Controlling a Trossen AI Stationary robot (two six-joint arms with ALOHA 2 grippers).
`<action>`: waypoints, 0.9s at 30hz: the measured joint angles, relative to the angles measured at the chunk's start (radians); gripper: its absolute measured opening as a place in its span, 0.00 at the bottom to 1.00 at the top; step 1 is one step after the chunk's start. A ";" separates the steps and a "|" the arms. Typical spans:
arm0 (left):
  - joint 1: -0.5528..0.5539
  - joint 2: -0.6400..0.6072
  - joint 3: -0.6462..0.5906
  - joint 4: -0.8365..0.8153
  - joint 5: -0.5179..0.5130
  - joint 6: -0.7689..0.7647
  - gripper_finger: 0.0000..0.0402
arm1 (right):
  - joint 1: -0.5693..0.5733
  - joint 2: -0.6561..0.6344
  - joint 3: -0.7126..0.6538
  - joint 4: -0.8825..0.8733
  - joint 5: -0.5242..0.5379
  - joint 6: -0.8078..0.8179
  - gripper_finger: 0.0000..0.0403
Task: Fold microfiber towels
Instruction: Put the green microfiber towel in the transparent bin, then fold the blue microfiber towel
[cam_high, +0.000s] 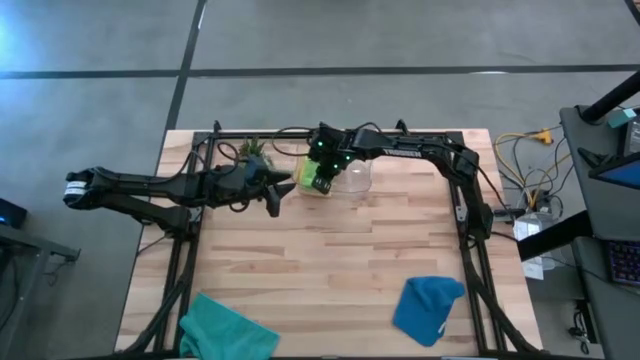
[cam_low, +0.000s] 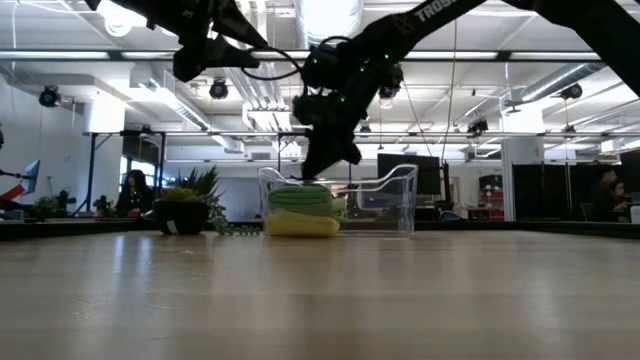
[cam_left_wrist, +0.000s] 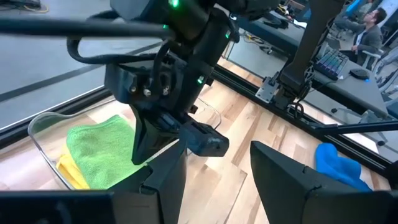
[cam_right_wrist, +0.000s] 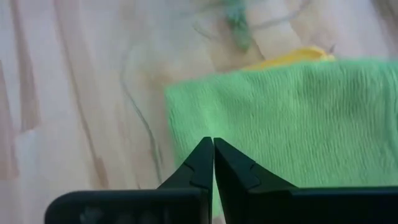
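My left gripper (cam_high: 274, 190) hangs unclenched and empty just beside the clear bin (cam_low: 395, 205) at the bench's (cam_high: 330, 265) far edge. My right gripper (cam_right_wrist: 213, 163) is clenched on nothing, directly above the lime green towel (cam_right_wrist: 298, 118), which lies folded on the yellow towel (cam_low: 300, 226) inside. The teal towel (cam_high: 225, 328) sits near-left, the blue towel (cam_high: 428, 308) near-right, nearer my right arm.
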 joint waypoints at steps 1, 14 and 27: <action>0.000 0.000 0.000 0.000 -0.001 0.001 0.40 | 0.000 0.002 0.011 -0.001 0.000 -0.005 0.02; 0.001 0.000 0.000 0.000 -0.020 0.008 0.40 | 0.017 0.081 0.032 -0.058 0.000 -0.023 0.02; 0.001 0.000 0.000 0.000 -0.020 0.006 0.40 | -0.022 -0.019 0.089 -0.114 0.080 -0.046 0.02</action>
